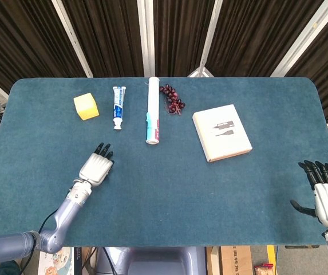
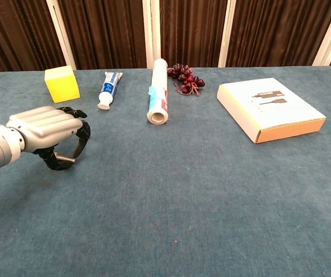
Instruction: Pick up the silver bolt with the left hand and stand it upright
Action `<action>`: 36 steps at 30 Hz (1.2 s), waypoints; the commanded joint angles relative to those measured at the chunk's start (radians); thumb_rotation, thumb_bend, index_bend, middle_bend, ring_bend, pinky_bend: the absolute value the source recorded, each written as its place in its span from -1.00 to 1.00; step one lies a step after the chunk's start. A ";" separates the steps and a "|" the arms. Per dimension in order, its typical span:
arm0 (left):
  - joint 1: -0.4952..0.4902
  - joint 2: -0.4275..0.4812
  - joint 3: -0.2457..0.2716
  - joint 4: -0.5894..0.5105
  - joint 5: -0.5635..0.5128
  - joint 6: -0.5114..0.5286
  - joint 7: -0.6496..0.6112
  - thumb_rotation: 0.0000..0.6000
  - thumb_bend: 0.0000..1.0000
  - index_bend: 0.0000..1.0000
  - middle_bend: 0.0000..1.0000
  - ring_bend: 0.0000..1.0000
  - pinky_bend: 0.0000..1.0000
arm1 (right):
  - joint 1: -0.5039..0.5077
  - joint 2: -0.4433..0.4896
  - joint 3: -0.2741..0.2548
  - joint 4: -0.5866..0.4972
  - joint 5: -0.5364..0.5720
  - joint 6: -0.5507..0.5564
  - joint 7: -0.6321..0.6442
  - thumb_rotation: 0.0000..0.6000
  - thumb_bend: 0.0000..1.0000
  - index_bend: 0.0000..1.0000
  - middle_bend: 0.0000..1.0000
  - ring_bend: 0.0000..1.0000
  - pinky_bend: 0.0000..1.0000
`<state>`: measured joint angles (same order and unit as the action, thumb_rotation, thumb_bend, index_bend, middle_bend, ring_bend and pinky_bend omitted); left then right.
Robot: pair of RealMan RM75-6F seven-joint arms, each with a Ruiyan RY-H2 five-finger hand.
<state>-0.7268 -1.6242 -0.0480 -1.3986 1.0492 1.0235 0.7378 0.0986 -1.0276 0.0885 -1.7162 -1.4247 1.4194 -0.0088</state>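
The silver bolt [image 2: 66, 157] lies nearly flat just above the blue tabletop, at the left of the chest view. My left hand [image 2: 44, 128] arches over it, and the dark fingers [image 2: 82, 133] and thumb curl in and pinch the shaft. In the head view the left hand [image 1: 95, 169] covers the bolt completely. My right hand [image 1: 324, 192] is raised over the table's near right corner with its fingers spread and nothing in it.
Along the far side lie a yellow cube [image 1: 86, 106], a toothpaste tube [image 1: 118, 106], a white roll [image 1: 153, 110] and a bunch of dark grapes [image 1: 172, 98]. A flat white box [image 1: 221, 132] sits right of centre.
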 commanded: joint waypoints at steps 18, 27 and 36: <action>0.005 -0.008 0.001 0.002 -0.010 0.011 0.038 1.00 0.02 0.15 -0.57 -0.93 -0.96 | 0.003 -0.001 0.000 0.003 0.001 -0.004 0.005 1.00 -0.69 -0.70 -0.72 -0.85 -0.98; 0.012 0.036 -0.031 -0.058 0.021 0.023 -0.049 1.00 0.02 0.16 -0.57 -0.93 -0.96 | 0.003 -0.001 -0.001 0.004 0.003 -0.007 0.005 1.00 -0.69 -0.70 -0.72 -0.85 -0.98; 0.037 0.162 -0.080 -0.182 0.022 0.034 -0.177 1.00 0.05 0.18 -0.53 -0.93 -0.96 | 0.008 -0.007 -0.004 -0.001 -0.002 -0.013 -0.009 1.00 -0.69 -0.70 -0.72 -0.85 -0.98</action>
<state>-0.6990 -1.4810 -0.1162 -1.5626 1.0718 1.0566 0.5904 0.1067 -1.0348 0.0842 -1.7173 -1.4262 1.4057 -0.0179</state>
